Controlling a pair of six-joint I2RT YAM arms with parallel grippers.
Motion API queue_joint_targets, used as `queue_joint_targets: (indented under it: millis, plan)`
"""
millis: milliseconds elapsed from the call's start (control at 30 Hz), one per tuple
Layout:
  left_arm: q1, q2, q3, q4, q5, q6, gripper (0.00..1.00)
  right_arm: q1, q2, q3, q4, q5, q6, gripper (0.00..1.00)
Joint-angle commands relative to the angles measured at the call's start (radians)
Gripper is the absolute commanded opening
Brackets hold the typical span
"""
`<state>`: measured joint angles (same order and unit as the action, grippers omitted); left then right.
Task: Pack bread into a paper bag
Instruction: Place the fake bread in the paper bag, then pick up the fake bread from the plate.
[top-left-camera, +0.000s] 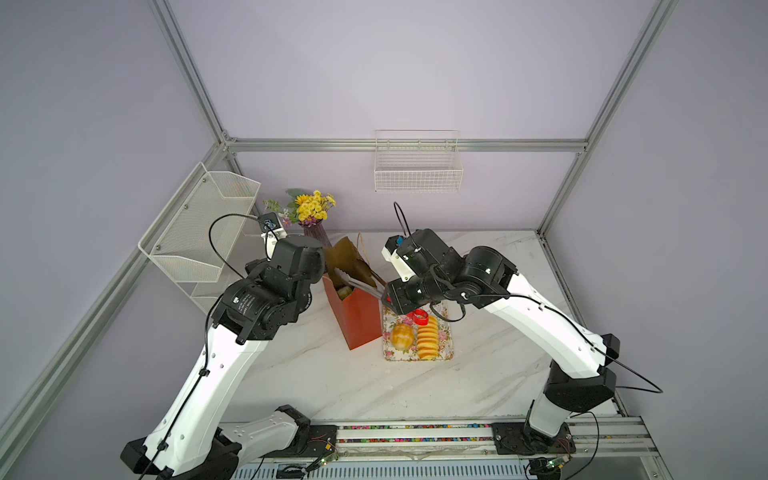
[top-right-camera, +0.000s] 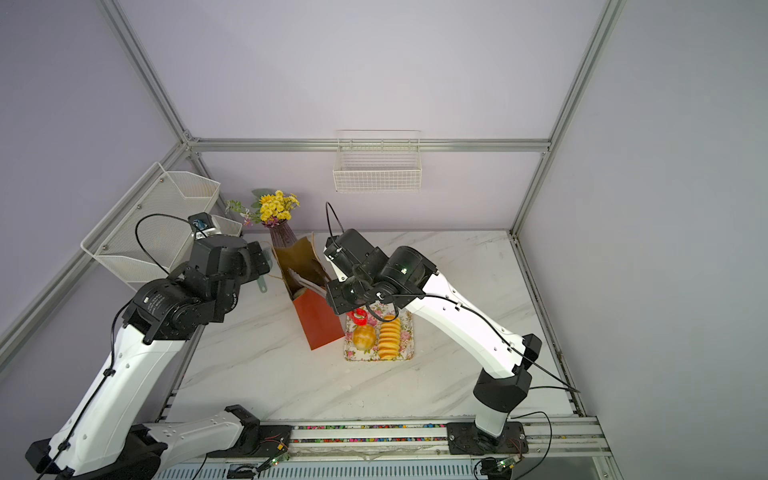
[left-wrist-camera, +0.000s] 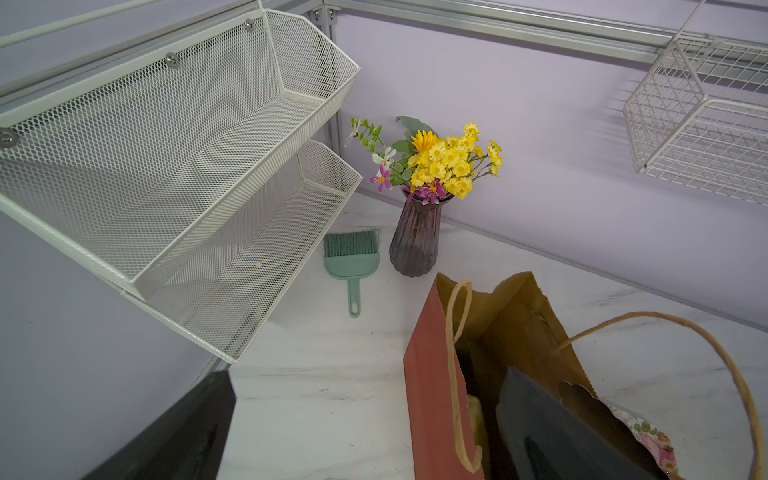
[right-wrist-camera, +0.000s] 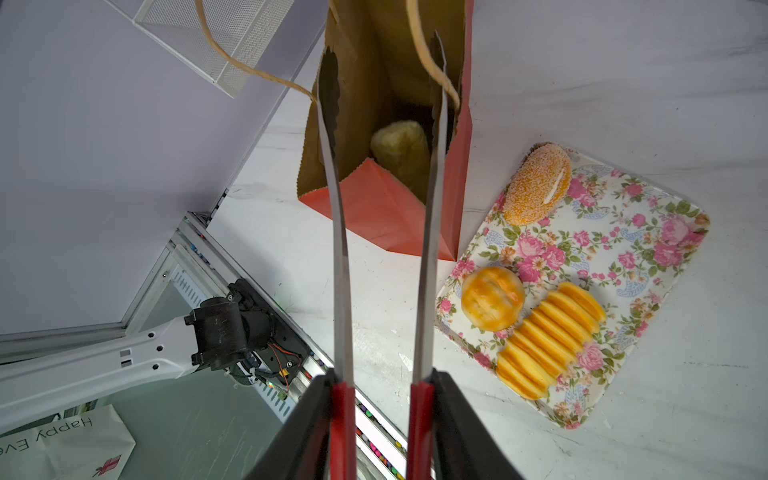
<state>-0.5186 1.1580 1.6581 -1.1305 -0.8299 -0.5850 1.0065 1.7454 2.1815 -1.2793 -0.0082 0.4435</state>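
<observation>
Now | clamps tongs (right-wrist-camera: 338, 249) in right tool (right-wrist-camera: 380, 388), tips inside paper bag (right-wrist-camera: 395, 216) | left tool (left-wrist-camera: 365, 395) agape, empty | risks handle (right-wrist-camera: 424, 54) snag tipping bag

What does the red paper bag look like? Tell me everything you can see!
The paper bag is tall and narrow, red-orange outside and brown inside, with a zigzag top edge and two tan cord handles. It stands upright and open on the marble table, beside the flowery tray. One pale bread lies at its bottom. The tongs in the right gripper reach into its mouth, and the open left gripper is outside it.
</observation>
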Motion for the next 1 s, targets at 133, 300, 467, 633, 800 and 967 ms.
queue_joint_targets:
  millis: [133, 300, 467, 633, 800, 967]
  plan:
    - [-0.004, 0.02, 0.019, 0.043, -0.02, 0.019, 1.0, 0.017, -0.064, 0.079, 0.078, 0.002, -0.04, 0.39]
    - [-0.004, 0.06, 0.037, 0.061, -0.008, 0.031, 1.0, 0.023, -0.095, 0.264, 0.068, 0.054, -0.109, 0.37]
    - [-0.004, 0.081, 0.035, 0.066, 0.01, 0.031, 1.0, 0.023, -0.226, 0.151, 0.134, 0.253, -0.192, 0.36]
    - [-0.004, 0.086, 0.024, 0.067, 0.011, 0.026, 1.0, 0.023, -0.298, -0.004, 0.131, 0.48, -0.213, 0.35]
    - [-0.004, 0.093, 0.033, 0.069, 0.015, 0.026, 1.0, 0.023, -0.245, -0.067, -0.009, 0.611, -0.136, 0.36]
    - [-0.005, 0.098, 0.039, 0.069, 0.019, 0.022, 1.0, 0.023, -0.256, -0.26, -0.027, 0.592, -0.036, 0.36]
